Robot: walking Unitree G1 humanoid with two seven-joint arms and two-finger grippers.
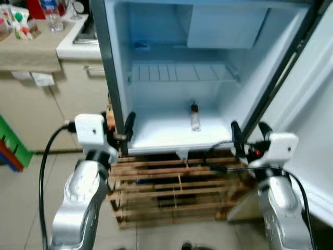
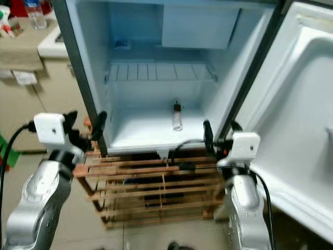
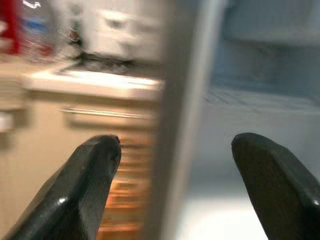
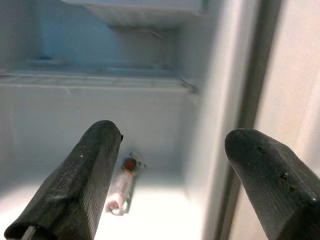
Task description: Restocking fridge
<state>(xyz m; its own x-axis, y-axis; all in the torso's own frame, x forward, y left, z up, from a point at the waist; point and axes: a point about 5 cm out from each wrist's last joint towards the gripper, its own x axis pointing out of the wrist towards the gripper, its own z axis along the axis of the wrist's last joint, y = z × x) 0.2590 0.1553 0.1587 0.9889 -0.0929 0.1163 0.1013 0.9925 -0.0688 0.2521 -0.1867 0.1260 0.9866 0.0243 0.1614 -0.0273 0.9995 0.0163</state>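
Note:
The small fridge (image 1: 156, 31) stands open in front of me, its door (image 2: 296, 120) swung to the right. A small clear bottle (image 1: 195, 117) with a dark cap lies on the fridge floor, and it shows again between the fingers in the right wrist view (image 4: 121, 186). My left gripper (image 1: 118, 124) is open, its fingers on either side of the fridge's left wall edge. My right gripper (image 1: 251, 135) is open at the fridge's lower right corner, holding nothing.
A wire shelf (image 1: 182, 72) crosses the fridge's middle. The fridge rests on a wooden slatted stand (image 1: 171, 187). A counter (image 1: 31, 47) with a water bottle (image 1: 52, 15) and packets lies to the left, cabinets below it.

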